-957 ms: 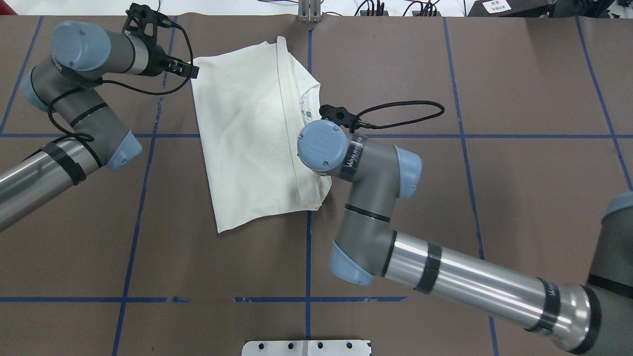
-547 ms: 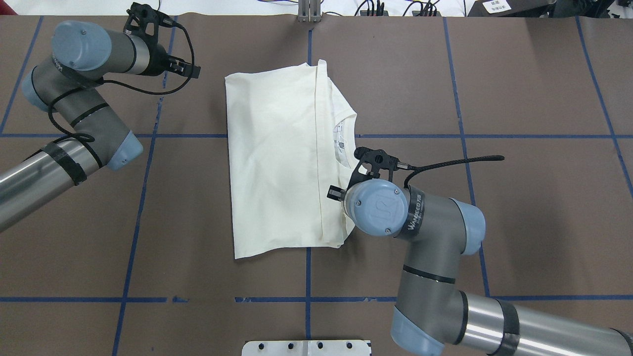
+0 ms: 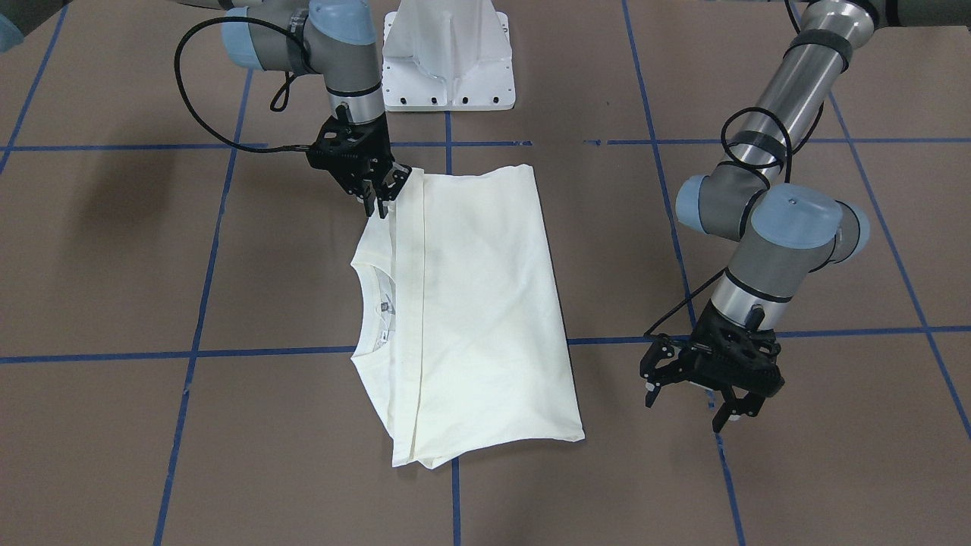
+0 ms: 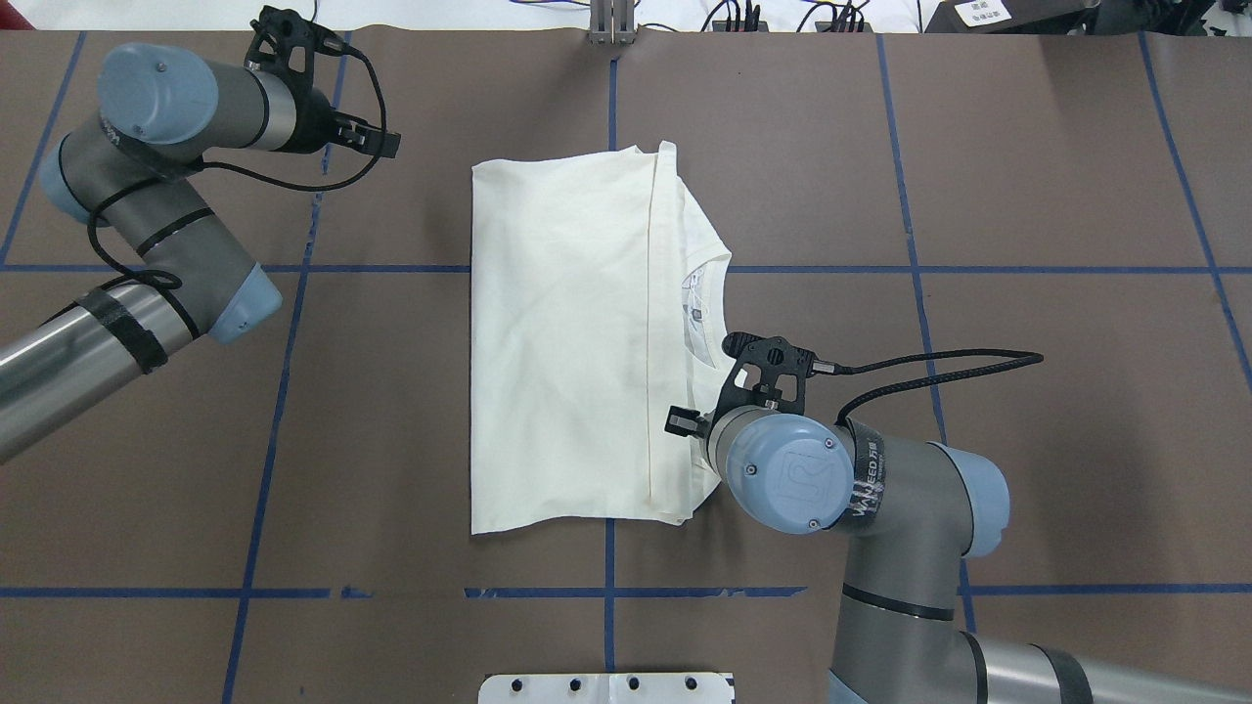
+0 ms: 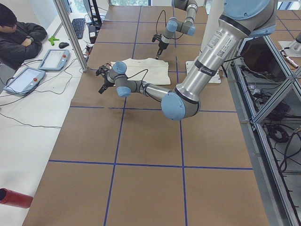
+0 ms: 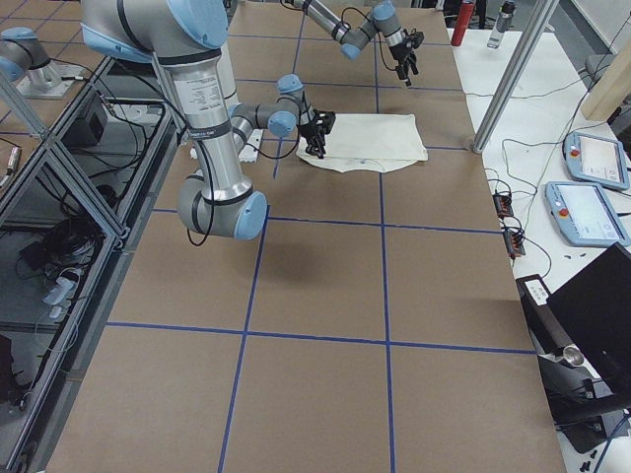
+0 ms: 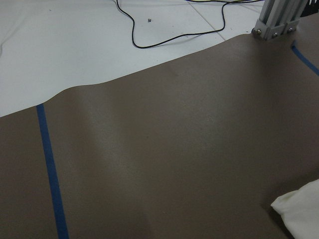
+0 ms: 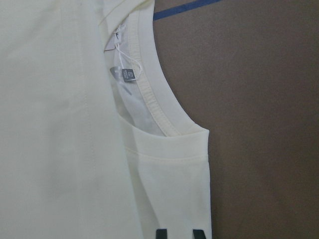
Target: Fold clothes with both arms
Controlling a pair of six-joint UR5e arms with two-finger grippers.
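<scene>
The cream T-shirt [image 4: 558, 342] lies folded lengthwise in the middle of the table, plain side up, with its ribbed collar [image 4: 719, 303] on the right. My right gripper [image 3: 377, 203] is slightly open and opening at the shirt's near right corner. In the right wrist view its fingertips [image 8: 162, 233] rest on the cloth [image 8: 60, 124] below the collar [image 8: 154, 94]. The wrist hides this spot from overhead. My left gripper [image 3: 690, 406] stands open above the bare table, left of the shirt's far corner and apart from it. A shirt corner [image 7: 301, 211] shows in the left wrist view.
The white pedestal base [image 3: 447, 61] stands at the robot's edge. Blue tape lines [image 4: 293, 391] grid the brown table. An aluminium post [image 4: 611, 20] rises at the far edge. A seated person [image 5: 19, 37] and touch panels [image 5: 54, 59] are beyond that edge.
My right arm has drawn back toward the robot and to the right, dragging the shirt with it. The shirt has turned square to the table lines. The left arm has barely moved.
</scene>
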